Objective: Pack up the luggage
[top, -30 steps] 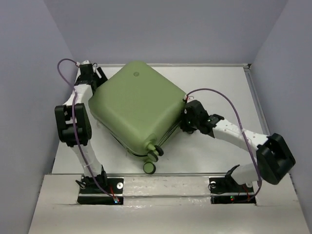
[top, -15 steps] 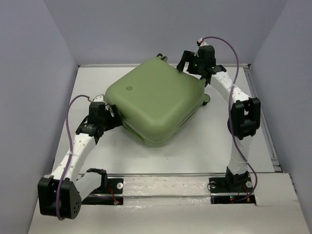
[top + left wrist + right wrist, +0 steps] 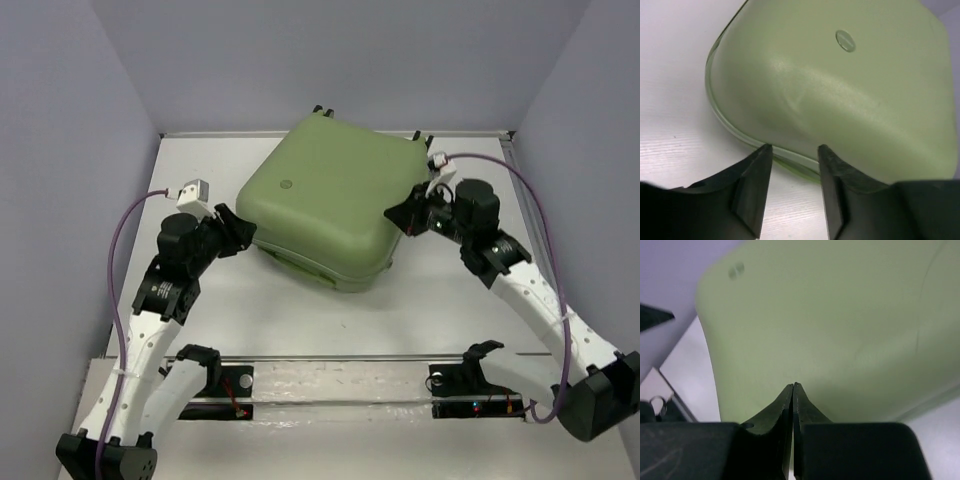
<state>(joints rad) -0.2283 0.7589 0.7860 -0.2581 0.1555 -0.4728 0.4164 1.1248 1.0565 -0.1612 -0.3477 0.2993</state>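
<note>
The luggage (image 3: pixel 330 195) is a pale sage-green hard-shell suitcase lying closed on the white table, its round emblem (image 3: pixel 286 184) facing up. It fills the left wrist view (image 3: pixel 840 90) and the right wrist view (image 3: pixel 840 325). My left gripper (image 3: pixel 243 232) is open at the suitcase's left edge, its fingers (image 3: pixel 757 185) just short of the seam and holding nothing. My right gripper (image 3: pixel 400 215) is shut with its tips (image 3: pixel 793 387) in the air above the suitcase's right edge. The lining is hidden.
Two dark wheels (image 3: pixel 323 111) stick out at the suitcase's far edge near the back wall. Grey walls enclose the table on three sides. A metal rail (image 3: pixel 340 375) with both arm bases runs along the near edge.
The suitcase has turned and shifted toward the back right. The left arm has swung round to its left edge. The right arm has come from the far corner down to its right side.
</note>
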